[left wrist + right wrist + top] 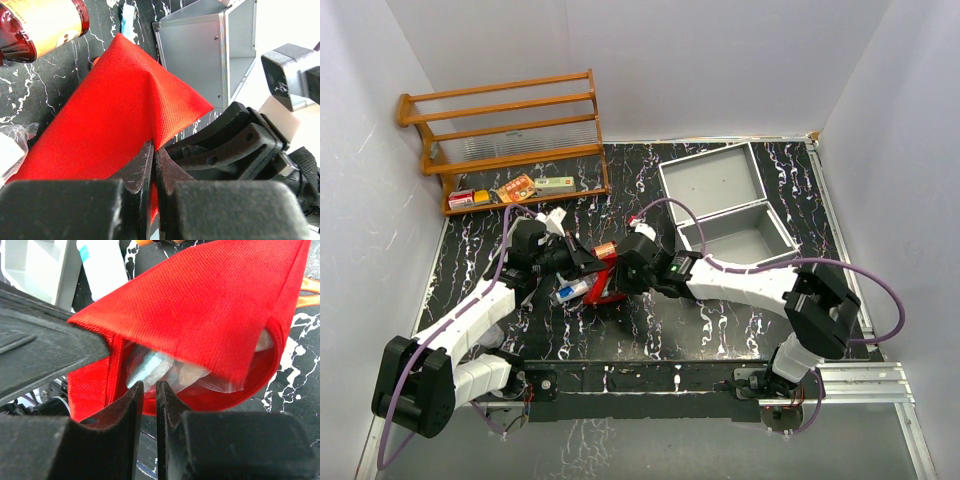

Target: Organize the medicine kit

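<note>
Two tools (152, 147) (147, 387), one pouch (115, 100) (red)

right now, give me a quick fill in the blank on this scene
The left gripper pinches a ___ fabric pouch.
The medicine kit has its lid ___.
The small boxes sit on a ___ rack.
Missing words: red, open, wooden.
</note>
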